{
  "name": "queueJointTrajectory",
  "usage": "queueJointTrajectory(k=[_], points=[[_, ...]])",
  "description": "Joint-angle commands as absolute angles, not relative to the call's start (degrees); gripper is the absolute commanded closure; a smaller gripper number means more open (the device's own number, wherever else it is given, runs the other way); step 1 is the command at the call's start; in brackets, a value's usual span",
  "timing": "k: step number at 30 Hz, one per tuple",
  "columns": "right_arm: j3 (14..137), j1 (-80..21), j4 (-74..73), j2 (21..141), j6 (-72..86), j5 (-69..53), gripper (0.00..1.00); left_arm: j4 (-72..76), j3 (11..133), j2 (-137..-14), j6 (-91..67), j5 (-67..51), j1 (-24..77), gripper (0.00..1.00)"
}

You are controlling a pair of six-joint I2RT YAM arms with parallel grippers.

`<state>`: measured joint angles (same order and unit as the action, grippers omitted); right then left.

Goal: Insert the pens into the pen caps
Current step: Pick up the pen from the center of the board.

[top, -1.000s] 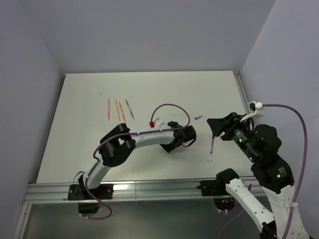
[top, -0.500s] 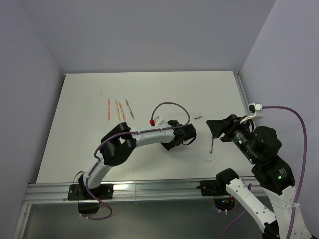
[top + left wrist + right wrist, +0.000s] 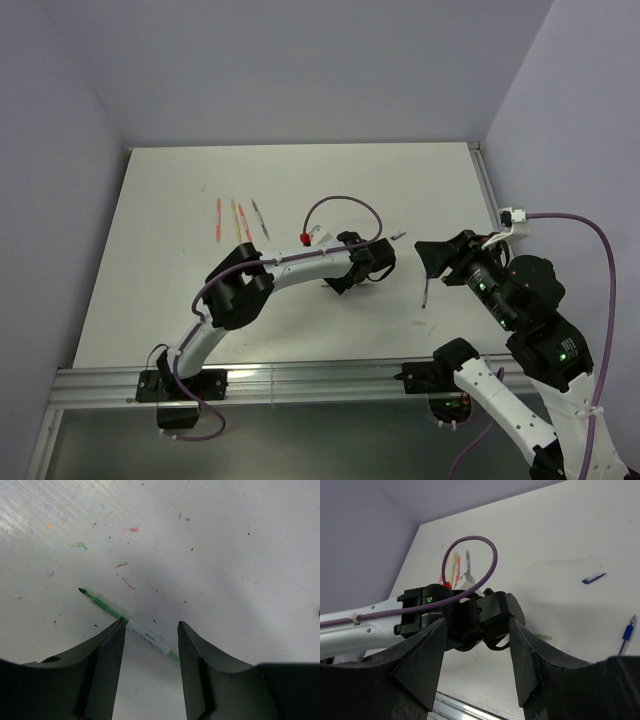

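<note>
A green-clear pen [image 3: 131, 625] with a white label lies on the table, seen in the left wrist view. My left gripper [image 3: 150, 630] is open and low over it, one finger on each side of its middle. In the top view the left gripper [image 3: 338, 280] hides this pen. In the right wrist view its pale end [image 3: 540, 637] shows beside the left gripper. My right gripper [image 3: 426, 256] is open and empty above the table. A blue pen [image 3: 424, 291] lies just below it. A dark blue cap [image 3: 398, 236] lies farther back. Both show in the right wrist view, the pen [image 3: 626, 633] and the cap [image 3: 593, 578].
Red-pink [image 3: 218, 218], yellow [image 3: 236, 218], orange [image 3: 245, 223] and grey [image 3: 260, 218] pens lie side by side at the back left. The left arm's purple cable [image 3: 345, 205] loops over the table's middle. A metal rail [image 3: 300, 378] runs along the near edge.
My left gripper has shifted a little toward the back of the table, staying low and open. The right gripper has barely moved.
</note>
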<state>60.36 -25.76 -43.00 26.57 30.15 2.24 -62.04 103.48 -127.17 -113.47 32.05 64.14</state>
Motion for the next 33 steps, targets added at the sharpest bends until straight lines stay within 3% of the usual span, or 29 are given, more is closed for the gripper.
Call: queueJointTrajectory(k=[1, 22, 33], points=[[60.38, -26.54, -41.84, 26.1, 29.27, 3.6, 0.39, -65.65, 105.56, -128.32, -125.07, 31.03, 63.9, 0.49], [59.94, -28.48, -42.8, 24.26, 29.0, 7.12, 0.37, -68.9, 105.29, -130.69, -120.68, 28.65, 62.14, 0.57], [61.61, -29.09, -43.5, 26.01, 28.48, 5.54, 0.37, -65.31, 98.53, -131.3, -110.22, 27.95, 60.21, 0.69]])
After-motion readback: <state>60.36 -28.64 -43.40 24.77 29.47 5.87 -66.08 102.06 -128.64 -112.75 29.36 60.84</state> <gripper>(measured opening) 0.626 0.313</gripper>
